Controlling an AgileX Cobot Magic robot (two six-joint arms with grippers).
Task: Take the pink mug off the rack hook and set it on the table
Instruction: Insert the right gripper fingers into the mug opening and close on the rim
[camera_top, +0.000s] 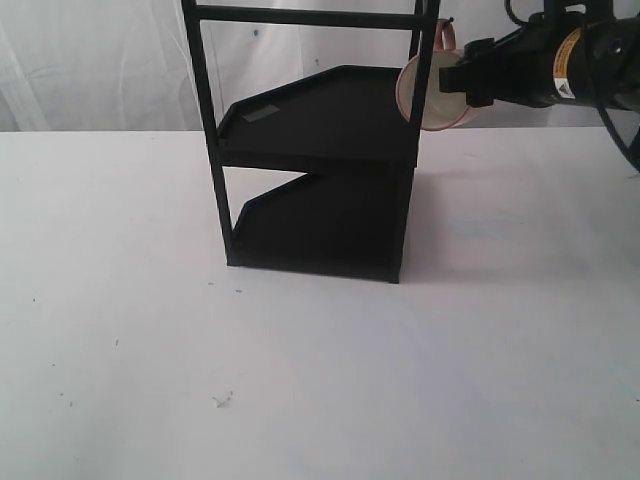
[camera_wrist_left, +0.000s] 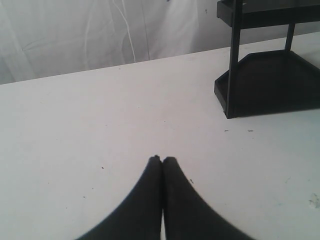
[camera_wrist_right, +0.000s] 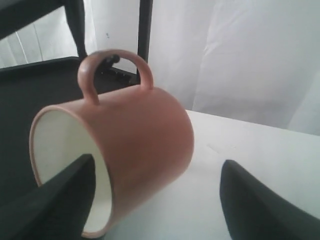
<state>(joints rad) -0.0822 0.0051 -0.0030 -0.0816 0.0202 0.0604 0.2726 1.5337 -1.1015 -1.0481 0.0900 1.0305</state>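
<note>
Hanging by its loop handle (camera_wrist_right: 120, 53) from the rack hook (camera_wrist_right: 112, 61), the pink mug (camera_top: 437, 92) lies tipped on its side in the air, mouth turned sideways, well above the table (camera_top: 300, 390). It appears to hang from the hook alone, which is why the handle sits uppermost. The rack (camera_top: 212, 150) stands near the middle of the table's far edge (as the exterior view sees it). The mug hangs off the rack's upper right post, on the side of the far right corner.

The right gripper (camera_wrist_right: 157, 160) is spread wide around the mug. One finger (camera_wrist_right: 60, 200) sits at the mouth, across the cream inside, and the other (camera_wrist_right: 255, 210) stands apart beyond the mug's base. I judge this a straddle set up for a grasp, not yet a hold, since a clear gap shows on the base side. Whether the finger at the mouth touches the rim I cannot tell. The next move, I think, calls for closing, then lifting the handle up and off the hook before lowering.

The left gripper (camera_wrist_left: 161, 161) is pressed closed, fingertips together, over bare table on the left-edge side of the rack, well apart from it (out of the way, I take it).

The mug is empty. The upper tray (camera_top: 340, 100) and lower tray (camera_top: 320, 225) hold nothing I can make out, save a pale patch (camera_top: 262, 113) on the upper one.
</note>
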